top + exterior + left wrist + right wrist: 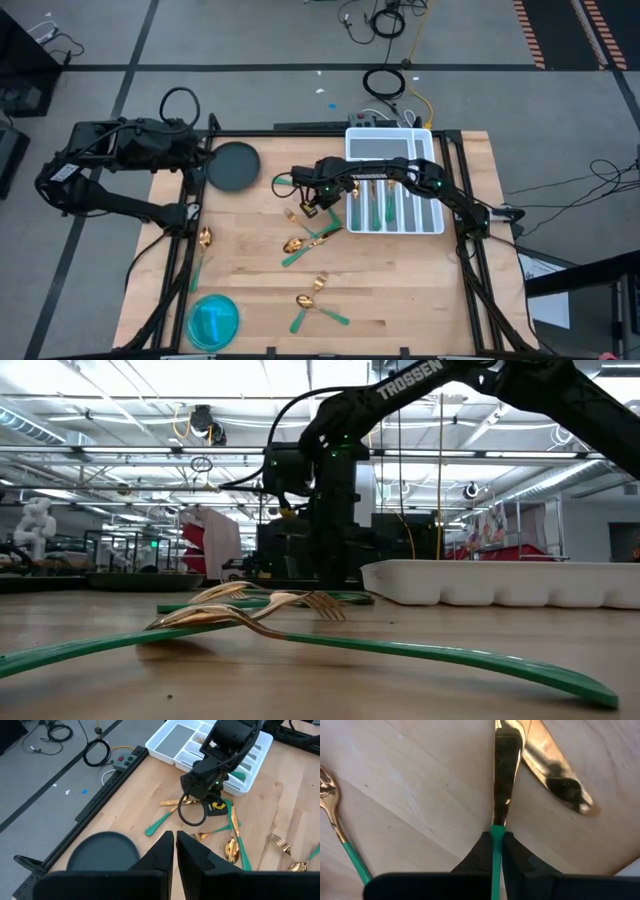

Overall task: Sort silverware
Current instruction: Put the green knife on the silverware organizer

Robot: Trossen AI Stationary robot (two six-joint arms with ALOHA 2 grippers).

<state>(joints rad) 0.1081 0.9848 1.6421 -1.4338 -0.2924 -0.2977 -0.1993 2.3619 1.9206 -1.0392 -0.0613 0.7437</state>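
Silverware with gold heads and green handles lies scattered on the wooden table: a spoon (203, 243) at the left, a cluster (308, 240) in the middle, and a fork with a spoon (314, 292) nearer the front. My right gripper (496, 836) stands over the table's middle (309, 206), pointing down and shut on a long flat gold piece, a knife by its look (504, 765). A second gold blade (555, 770) and a fork (330, 795) lie beside it. At the far left, my left gripper (175, 851) hangs high, shut on nothing. My right gripper pinches the knife's green handle (496, 831) between its two fingers, right where the handle meets the gold head. The fingers come from above and point down, across the piece. The gold head reaches out level past the fingertips; whether it is clear of the table I cannot tell.
A white compartmented tray (432, 222) with several pieces in its slots stands at the back right, under my right arm. A dark round plate (233, 166) sits at the back left and a blue round dish (213, 320) at the front left. Bare wood lies at the front right.
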